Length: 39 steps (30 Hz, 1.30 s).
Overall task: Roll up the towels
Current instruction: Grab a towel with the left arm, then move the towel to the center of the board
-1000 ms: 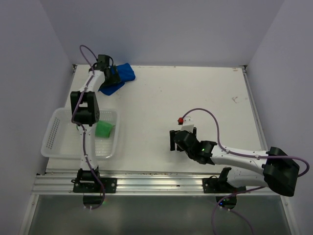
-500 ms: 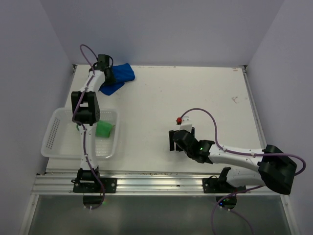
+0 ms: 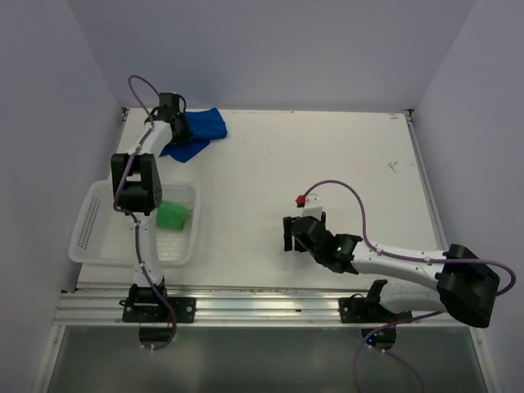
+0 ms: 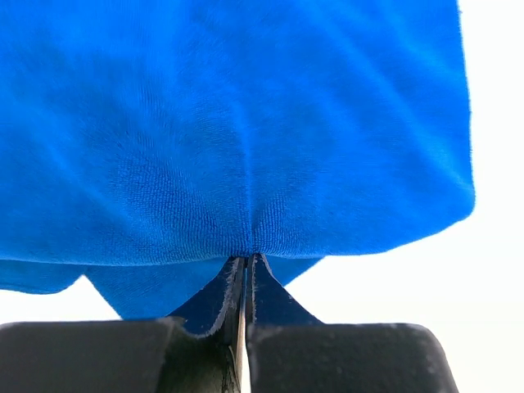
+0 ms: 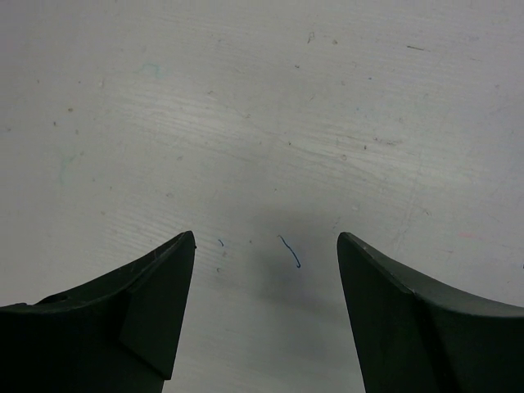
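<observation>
Beyond the white basket (image 3: 90,221), the left gripper (image 4: 247,260) pinches the blue towel (image 4: 246,123) hem, seemingly to spread it; the right gripper (image 5: 266,246) gapes empty.

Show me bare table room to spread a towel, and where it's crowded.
Bare: the wide far stretch of table from the blue towel to the right edge, and the strip between the basket and the open right gripper. Crowded: the far-left corner, where the left gripper pinches the blue towel, and the near-left, where the basket holds the green towel.
</observation>
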{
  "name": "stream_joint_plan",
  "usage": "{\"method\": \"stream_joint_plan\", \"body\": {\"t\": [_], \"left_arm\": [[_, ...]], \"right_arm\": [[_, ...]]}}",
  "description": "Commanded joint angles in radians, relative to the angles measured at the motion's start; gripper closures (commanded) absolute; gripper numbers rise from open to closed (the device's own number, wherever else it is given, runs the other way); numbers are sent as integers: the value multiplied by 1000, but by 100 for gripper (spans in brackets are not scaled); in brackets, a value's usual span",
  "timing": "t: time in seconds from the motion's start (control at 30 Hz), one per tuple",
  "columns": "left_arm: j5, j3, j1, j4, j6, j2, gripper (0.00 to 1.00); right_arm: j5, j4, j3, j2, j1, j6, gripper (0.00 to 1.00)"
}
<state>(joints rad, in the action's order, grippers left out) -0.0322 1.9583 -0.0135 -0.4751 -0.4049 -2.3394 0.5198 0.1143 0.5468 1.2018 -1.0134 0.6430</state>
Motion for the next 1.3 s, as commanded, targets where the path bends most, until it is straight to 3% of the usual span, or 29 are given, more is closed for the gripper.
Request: {"method": "stream_joint_plan", "body": {"t": [0.0,0.4,0.63,0.8,1.03,1.27], "left_arm": [[69,-1,-6,55,24,138,100],[135,-150,-187,9,67,423,100],[155,-419,-342,121,32,682,100],[176,-486,-477,110,23,790,100],[161,-599,-687,162,37,862,100],[118,-604,-822,196,37,758,100]], "right_arm": [[-1,-7,28,-47,4,-20,27],[31,93,35,-206,4,-17,27],[77,172,68,-291,4,-26,27],[129,238,120,-332,4,-29,28],[225,358,168,-376,2,41,30],[290,439,183,-452,4,69,31]]}}
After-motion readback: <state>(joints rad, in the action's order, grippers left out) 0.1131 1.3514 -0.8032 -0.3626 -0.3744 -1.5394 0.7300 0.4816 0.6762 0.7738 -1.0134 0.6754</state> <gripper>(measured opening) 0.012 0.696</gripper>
